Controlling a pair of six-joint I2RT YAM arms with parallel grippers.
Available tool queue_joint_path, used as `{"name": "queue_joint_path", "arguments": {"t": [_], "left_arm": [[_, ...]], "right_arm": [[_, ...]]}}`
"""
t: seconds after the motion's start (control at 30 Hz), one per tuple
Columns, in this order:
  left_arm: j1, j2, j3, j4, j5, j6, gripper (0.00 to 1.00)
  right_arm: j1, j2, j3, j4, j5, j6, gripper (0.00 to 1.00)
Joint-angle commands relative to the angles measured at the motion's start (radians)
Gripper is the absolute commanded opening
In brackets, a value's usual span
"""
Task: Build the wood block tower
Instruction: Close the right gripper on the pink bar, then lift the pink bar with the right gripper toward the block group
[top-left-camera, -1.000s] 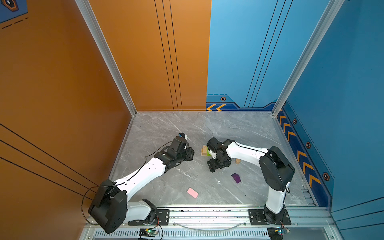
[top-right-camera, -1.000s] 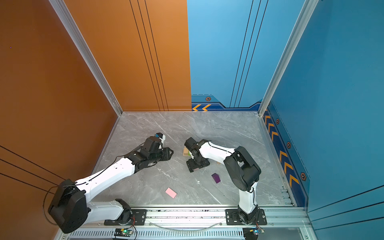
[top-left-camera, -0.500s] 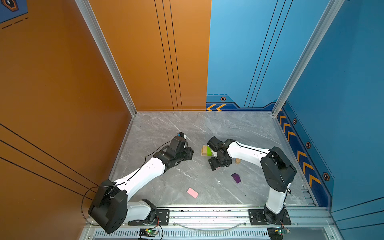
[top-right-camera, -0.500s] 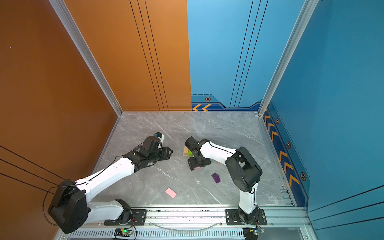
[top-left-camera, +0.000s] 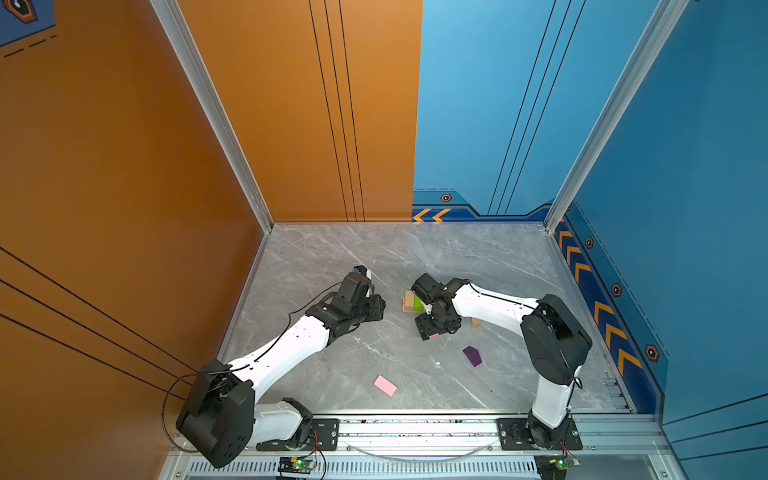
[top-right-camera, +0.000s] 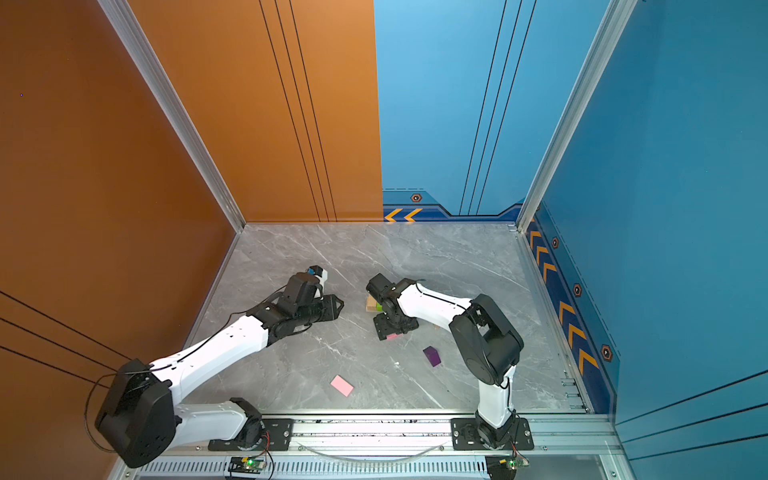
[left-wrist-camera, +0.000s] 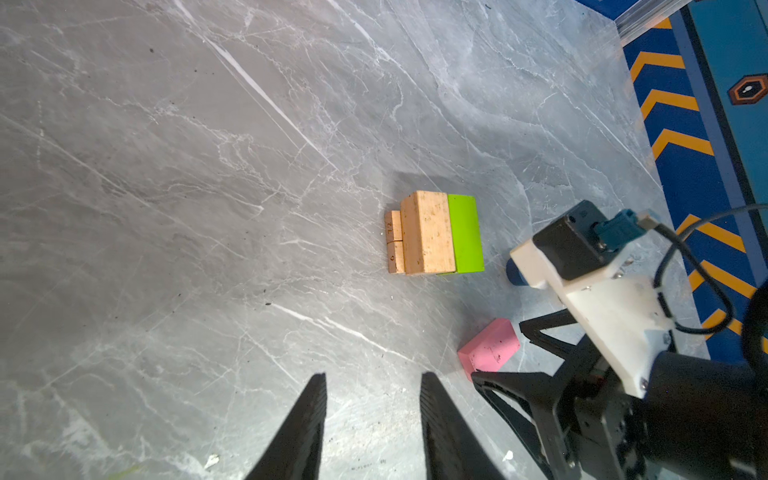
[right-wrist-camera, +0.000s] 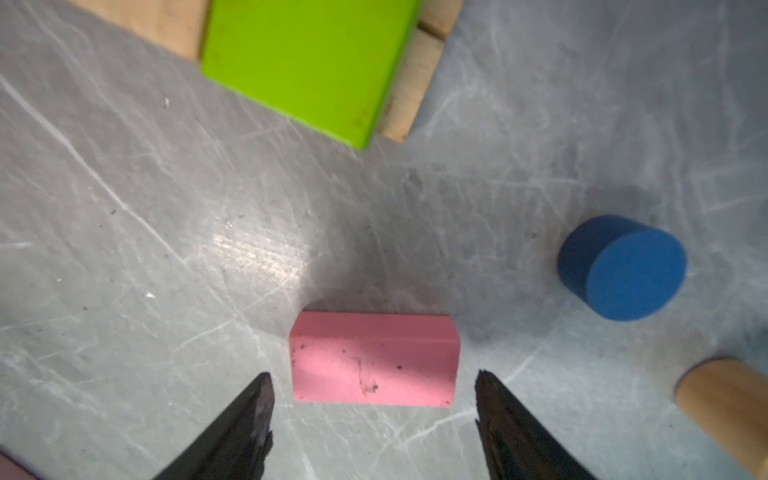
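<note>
**Table** (top-left-camera: 332, 257): grey marble surface, seen whole in both top views.

**Wood block tower** (top-left-camera: 411, 301): partly built and standing just right of the table's centre in both top views. The left wrist view shows a tan bar (left-wrist-camera: 428, 237) and a lime-green bar (left-wrist-camera: 465, 235) lying side by side and touching. They rest on smaller tan pieces that stick out at one end.

**Right gripper** (top-left-camera: 434, 330): sits directly below the tower in a top view, pointed down at the table. The jaws are released, one on each side of a pink slab (right-wrist-camera: 374, 359). In the right wrist view a strip of bare table shows between each tip and the slab's ends, so there is no contact. The slab rests on the table.

**Left gripper** (top-left-camera: 376, 307): sits left of the tower and apart from it. The jaws are parted, with only bare table between them in the left wrist view.

**Loose pieces:**
- The blue cylinder (right-wrist-camera: 623, 268) is on the table near the pink slab, not touching it.
- The tan cylinder (top-left-camera: 475, 322) is just right of the right gripper, beside that arm's white forearm.
- The purple peaked block (top-left-camera: 472, 356) lies alone, lower right of the right gripper.
- The second pink slab (top-left-camera: 385, 385) lies flat near the table's lower edge, well apart from all the other blocks.
</note>
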Motion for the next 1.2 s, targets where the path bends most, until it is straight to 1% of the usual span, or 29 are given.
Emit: {"name": "queue_joint_path", "arguments": {"t": [0.0,0.7,0.8,1.07,1.17], "left_arm": [[0.012,-0.024,-0.015,-0.011,0.008,0.017,0.40],[0.021,-0.029,-0.025,-0.012,0.014,0.017,0.40],[0.022,-0.029,-0.025,-0.011,0.014,0.017,0.40],[0.025,-0.032,-0.029,-0.011,0.015,0.018,0.40],[0.027,-0.032,-0.030,-0.011,0.017,0.018,0.40]], "right_arm": [[0.008,0.024,0.029,0.004,0.039,0.019,0.75],[0.027,0.048,0.028,0.000,0.083,0.050,0.70],[0.029,0.052,0.030,0.001,0.083,0.053,0.68],[0.039,0.062,0.030,0.000,0.095,0.065,0.66],[0.041,0.063,0.028,0.000,0.098,0.070,0.64]]}}
